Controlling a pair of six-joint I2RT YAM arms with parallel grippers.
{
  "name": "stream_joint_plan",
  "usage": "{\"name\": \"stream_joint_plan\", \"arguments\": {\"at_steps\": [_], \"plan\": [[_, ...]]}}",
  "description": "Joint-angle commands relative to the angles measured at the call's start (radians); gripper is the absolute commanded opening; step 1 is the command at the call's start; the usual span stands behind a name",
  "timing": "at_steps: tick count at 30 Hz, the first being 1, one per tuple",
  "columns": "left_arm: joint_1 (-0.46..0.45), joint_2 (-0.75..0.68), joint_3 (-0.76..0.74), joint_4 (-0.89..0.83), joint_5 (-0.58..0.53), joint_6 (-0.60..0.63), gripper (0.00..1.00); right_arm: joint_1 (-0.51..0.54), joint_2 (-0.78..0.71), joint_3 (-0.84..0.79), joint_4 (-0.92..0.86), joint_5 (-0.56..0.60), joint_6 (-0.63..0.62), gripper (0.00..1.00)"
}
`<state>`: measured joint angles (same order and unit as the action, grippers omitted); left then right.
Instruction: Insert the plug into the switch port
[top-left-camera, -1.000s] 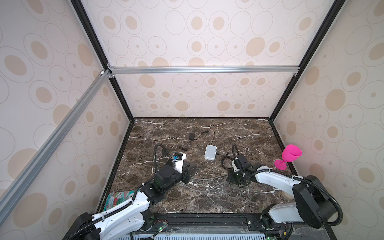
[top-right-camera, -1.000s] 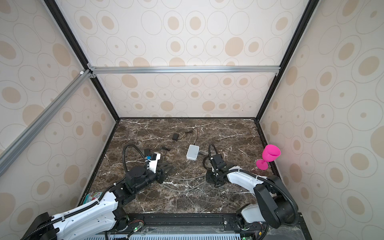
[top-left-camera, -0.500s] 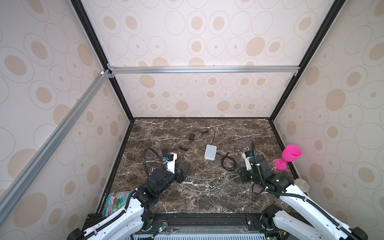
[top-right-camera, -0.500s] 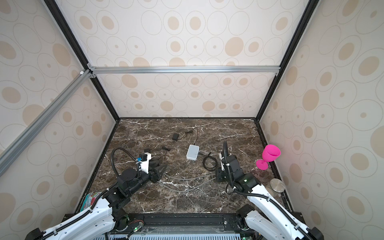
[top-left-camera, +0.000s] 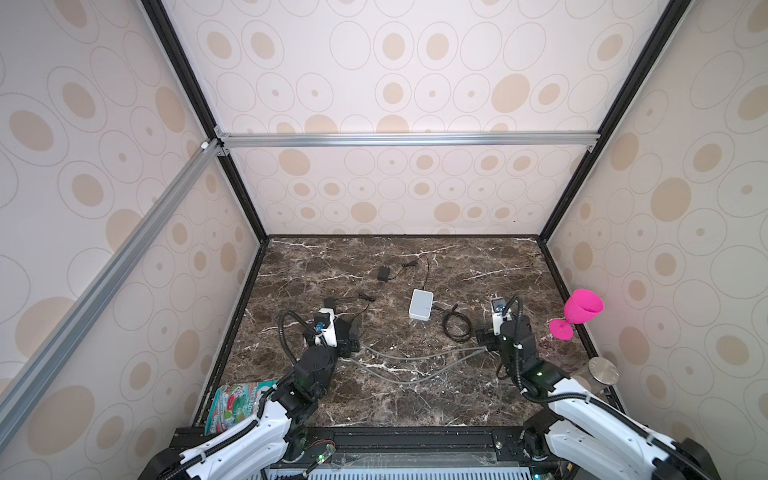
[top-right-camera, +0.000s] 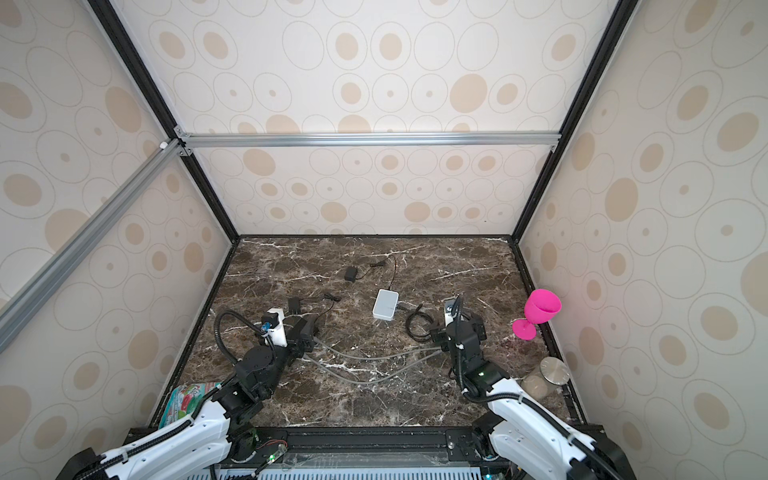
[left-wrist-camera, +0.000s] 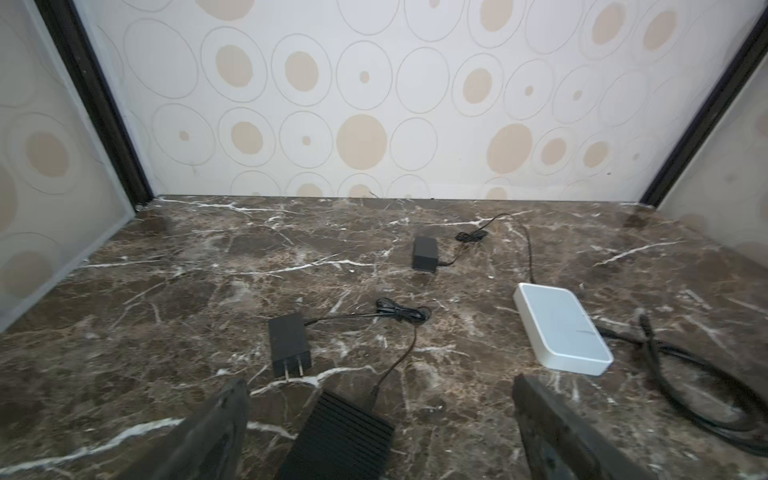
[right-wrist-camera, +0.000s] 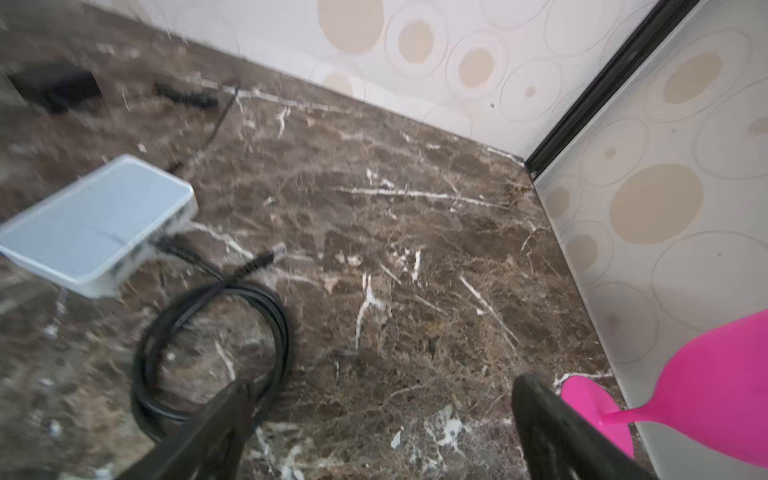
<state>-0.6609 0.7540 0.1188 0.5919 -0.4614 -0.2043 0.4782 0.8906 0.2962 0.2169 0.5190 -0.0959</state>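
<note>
A white switch (top-left-camera: 421, 304) (right-wrist-camera: 95, 220) lies mid-table, with a black cable running into its side. That cable coils (right-wrist-camera: 208, 353) on the marble, and its free plug (right-wrist-camera: 272, 252) (top-left-camera: 455, 307) lies loose beside the switch. My right gripper (right-wrist-camera: 384, 384) (top-left-camera: 500, 332) is open over bare marble, one finger above the coil, holding nothing. My left gripper (left-wrist-camera: 380, 384) (top-left-camera: 349, 336) is open wide. A black ribbed box (left-wrist-camera: 338, 436) lies loose between its fingers. I cannot tell whether that box is a second switch.
Two grey cable strands (top-left-camera: 415, 357) run from the black box toward the right gripper. Two black power adapters (left-wrist-camera: 289, 345) (left-wrist-camera: 424, 253) lie behind. A pink goblet (top-left-camera: 579, 311) and a metal-lidded jar (top-left-camera: 602, 370) stand by the right wall. A snack packet (top-left-camera: 237, 399) lies front left.
Both grippers have opened wide. The right arm swung right. The left arm swung slightly left.
</note>
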Motion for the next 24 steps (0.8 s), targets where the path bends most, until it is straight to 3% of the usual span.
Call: {"name": "stream_joint_plan", "arguments": {"at_steps": [1, 7, 13, 14, 15, 17, 18, 24], "plan": [[0.008, 0.030, -0.036, 0.251, -0.087, 0.201, 0.98, -0.051, 0.093, -0.083, 0.441, -0.050, -0.097, 1.00], [0.016, 0.068, -0.080, 0.402, -0.107, 0.370, 0.98, -0.161, 0.398, -0.158, 0.919, -0.140, -0.113, 1.00], [0.036, 0.115, -0.087, 0.468, -0.097, 0.429, 0.98, -0.290, 0.704, -0.140, 1.179, -0.235, -0.022, 1.00], [0.039, 0.123, -0.087, 0.477, -0.098, 0.434, 0.98, -0.295, 0.744, -0.103, 1.175, -0.186, -0.015, 0.99], [0.042, 0.132, -0.085, 0.485, -0.107, 0.437, 0.98, -0.295, 0.720, -0.053, 1.040, -0.150, 0.000, 1.00], [0.052, 0.144, -0.086, 0.497, -0.132, 0.437, 0.98, -0.318, 0.632, 0.031, 0.743, -0.214, 0.041, 1.00], [0.064, 0.149, -0.094, 0.514, -0.140, 0.437, 0.98, -0.350, 0.645, 0.061, 0.715, -0.278, 0.045, 1.00], [0.125, 0.187, -0.206, 0.766, -0.136, 0.448, 0.98, -0.371, 0.652, 0.103, 0.633, -0.272, 0.079, 1.00]]}}
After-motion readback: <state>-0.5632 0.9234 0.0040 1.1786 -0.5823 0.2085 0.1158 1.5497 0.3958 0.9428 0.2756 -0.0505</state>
